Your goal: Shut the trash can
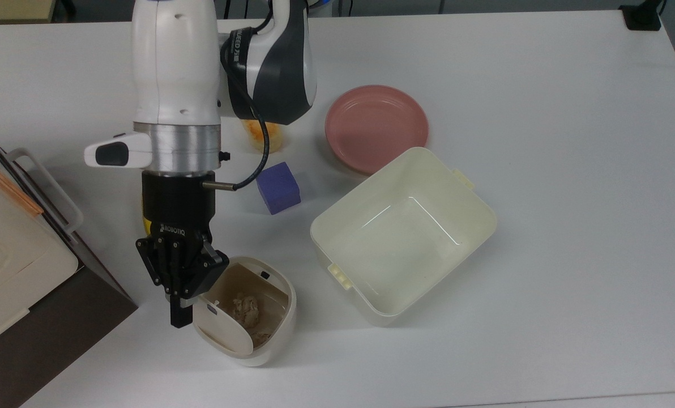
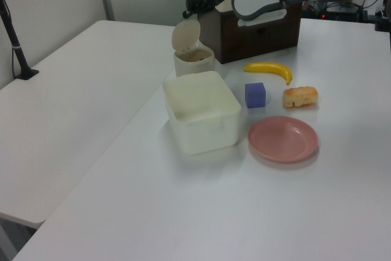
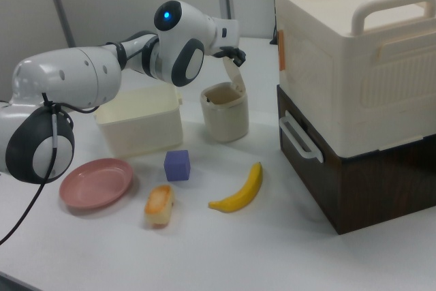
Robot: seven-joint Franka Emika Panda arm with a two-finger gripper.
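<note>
One small cream-beige plastic trash can (image 1: 247, 311), rounded-square with a tan interior, stands on the white worktop (image 1: 541, 141) near the top view's 7 o'clock edge. Its hinged flat lid (image 1: 218, 328) is raised and tilted, and crumpled brownish scraps (image 1: 246, 309) lie inside. The arm's black two-finger tool (image 1: 181, 317) points down at the can's 9 o'clock side in the top view, its tip right against the raised lid's outer face; actual contact cannot be confirmed. The fingers appear drawn close together with nothing between them. In the left view the tool (image 2: 190, 5) sits just above the upright lid (image 2: 185, 33).

At the can's 3 o'clock in the top view, near but apart from it, lies a larger lidless cream rectangular plastic tub (image 1: 404, 234). A round pink plate (image 1: 376, 128) lies just beyond the tub's 11 o'clock corner. A purple foam cube (image 1: 278, 187) sits at the can's 1 o'clock, and a golden bread roll (image 1: 261, 133) shows partly under the arm. In the right view a yellow banana (image 3: 240, 191) lies at the can's (image 3: 225, 119) 6 o'clock. A dark brown cabinet (image 3: 354, 175) carrying a cream handled container (image 3: 354, 59) stands at the right view's 3 o'clock.
</note>
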